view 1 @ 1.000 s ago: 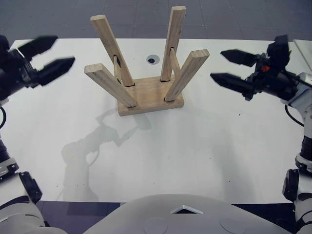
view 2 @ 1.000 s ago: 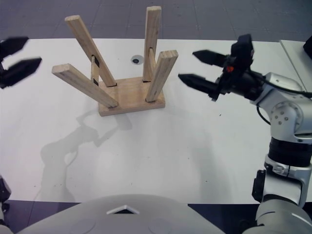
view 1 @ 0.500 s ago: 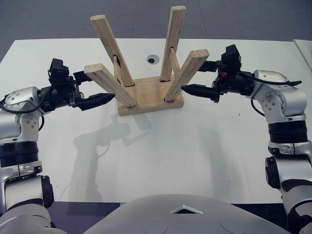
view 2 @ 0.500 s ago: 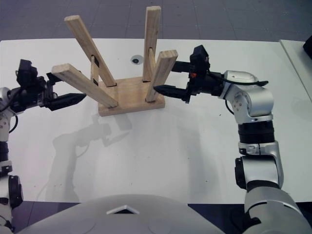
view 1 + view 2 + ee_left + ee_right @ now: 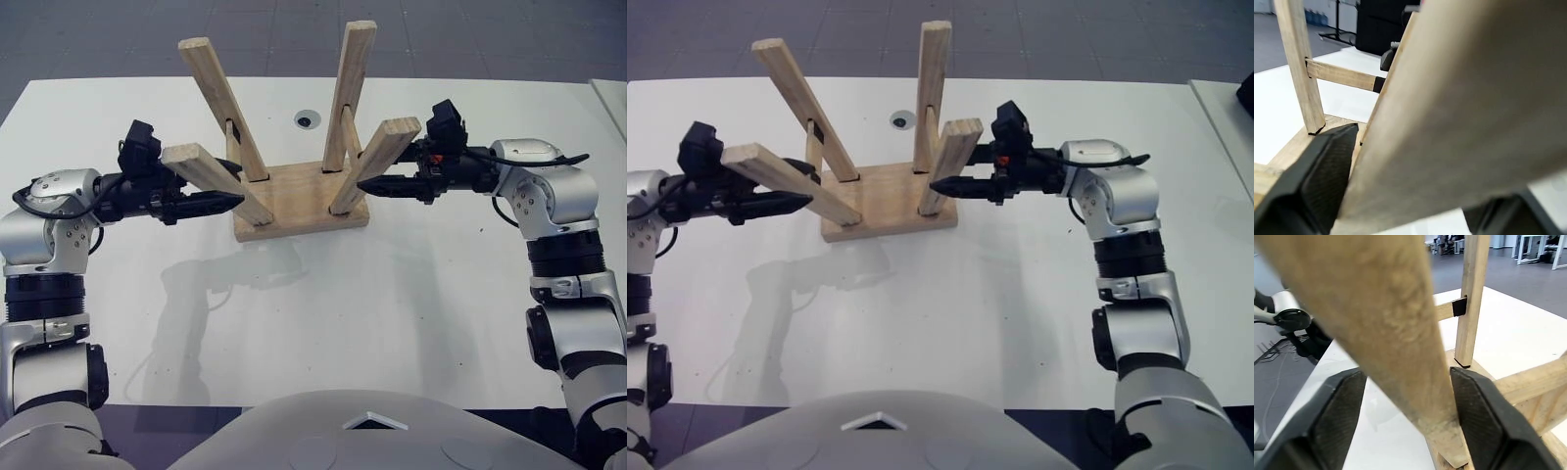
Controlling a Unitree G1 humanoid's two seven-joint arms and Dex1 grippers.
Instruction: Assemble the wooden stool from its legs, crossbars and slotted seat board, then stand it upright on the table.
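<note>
Stool leg [image 5: 199, 169] apparently within left gripper [image 5: 228, 188]

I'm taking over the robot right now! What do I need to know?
Left gripper: around the near-left leg; I cannot tell if it grips.
Right gripper: around the near-right leg; I cannot tell there either.
Stool: upside down on the table, all four legs up, crossbars in place.
Done: assembly looks finished.
Left: turn it over and stand it on its legs.
</note>
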